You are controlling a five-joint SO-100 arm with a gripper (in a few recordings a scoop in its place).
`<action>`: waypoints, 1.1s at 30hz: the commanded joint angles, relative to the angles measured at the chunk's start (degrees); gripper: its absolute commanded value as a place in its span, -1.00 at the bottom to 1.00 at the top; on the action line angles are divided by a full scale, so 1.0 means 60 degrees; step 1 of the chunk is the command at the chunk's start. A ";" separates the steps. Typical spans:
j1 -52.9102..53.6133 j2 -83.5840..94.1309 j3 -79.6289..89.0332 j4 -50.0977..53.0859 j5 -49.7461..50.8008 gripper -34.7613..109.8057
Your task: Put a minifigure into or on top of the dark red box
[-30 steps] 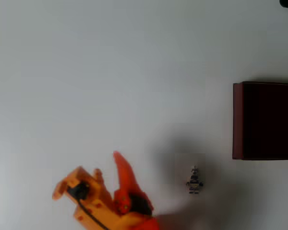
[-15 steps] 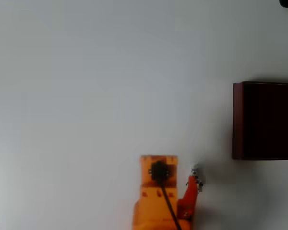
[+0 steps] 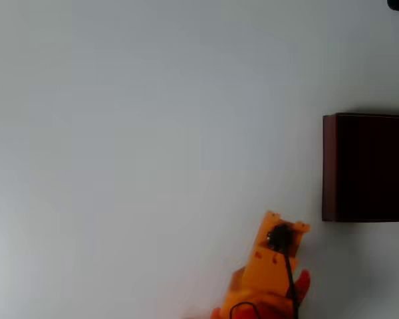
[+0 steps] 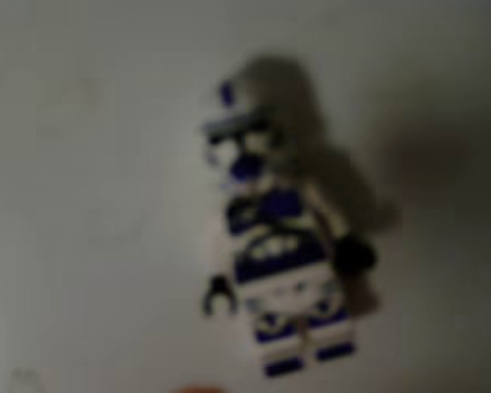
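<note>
Orange arm (image 3: 269,269) low at the frame's bottom edge, wrist bent downward

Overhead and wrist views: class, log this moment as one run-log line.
arm: over minifigure spot | minifigure: lying on table, not gripped | dark red box: holds nothing seen | gripper: jaw state unclear | phase: pre-grasp
</note>
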 commanded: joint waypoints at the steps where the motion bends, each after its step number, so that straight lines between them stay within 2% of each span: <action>1: 0.0322 0.0015 0.0322 -0.0337 -0.0059 -0.11; 12: 0.0645 -0.1025 0.0425 -0.0879 -0.0879 -0.10; 20: 0.1099 -0.2798 -0.0264 -0.1553 -0.2358 -0.09; 33: 0.1069 -0.3809 -0.0337 -0.2241 -0.2593 -0.08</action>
